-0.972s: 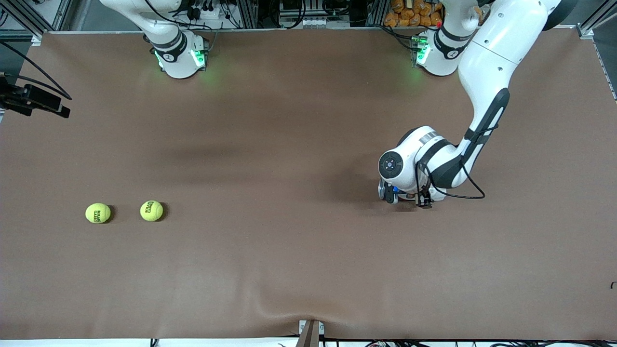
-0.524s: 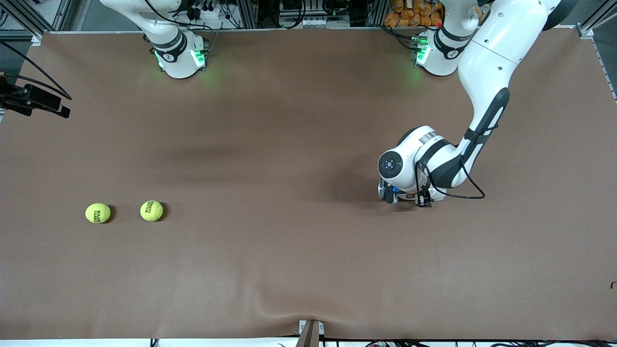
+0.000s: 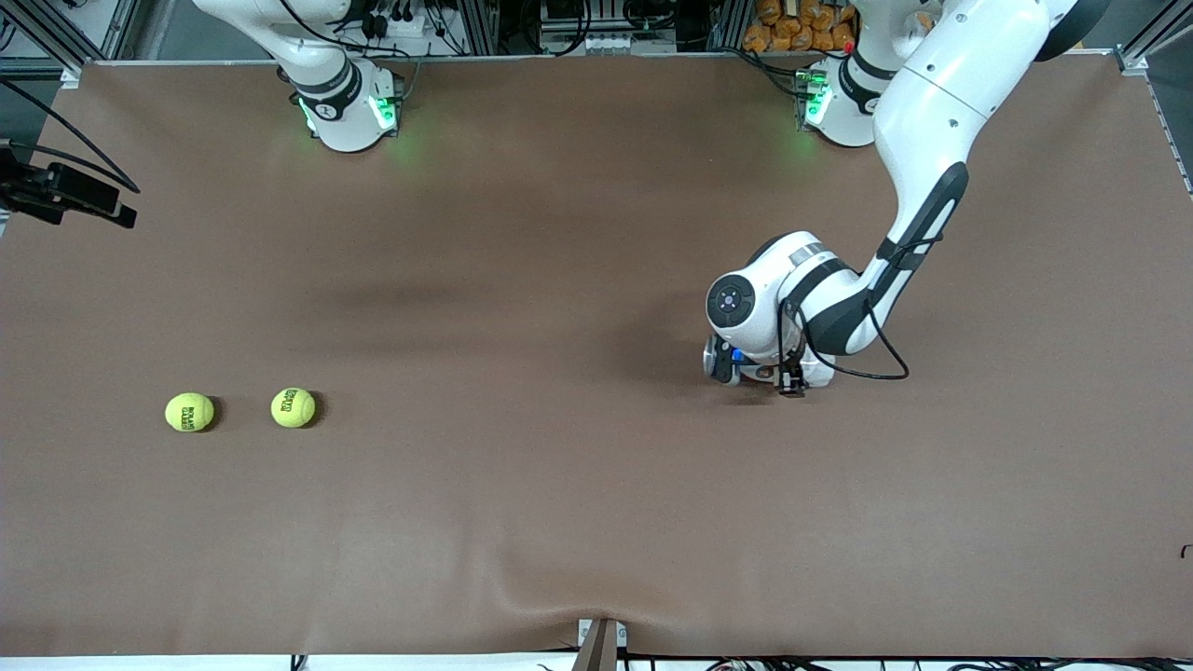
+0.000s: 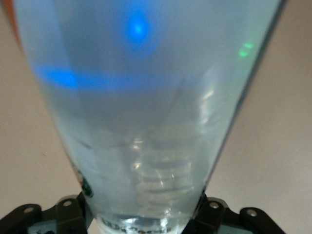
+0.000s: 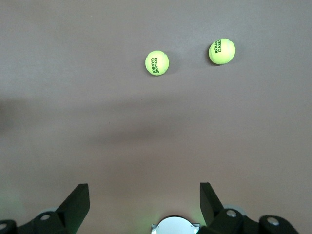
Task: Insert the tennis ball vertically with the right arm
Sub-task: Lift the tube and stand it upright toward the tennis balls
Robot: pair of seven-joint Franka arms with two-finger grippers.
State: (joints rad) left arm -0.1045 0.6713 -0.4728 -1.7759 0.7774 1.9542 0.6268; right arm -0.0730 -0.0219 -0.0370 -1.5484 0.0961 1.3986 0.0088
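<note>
Two yellow-green tennis balls lie on the brown table toward the right arm's end, one nearer the table's end than the other. My right gripper hangs high over bare table, open and holding nothing, with both balls well ahead of it; it shows at the left edge of the front view. My left gripper is low over the table toward the left arm's end, tucked under its wrist. It is shut on a clear plastic tube, whose wall fills the left wrist view between the black fingers.
My black right gripper juts in at the table's edge by the right arm's end. The brown cover bulges in a fold at the edge nearest the front camera. The arm bases stand along the table's top edge.
The left arm's wrist has shifted a little toward the right arm's end of the table, carrying the tube. The balls and the right arm have not moved.
</note>
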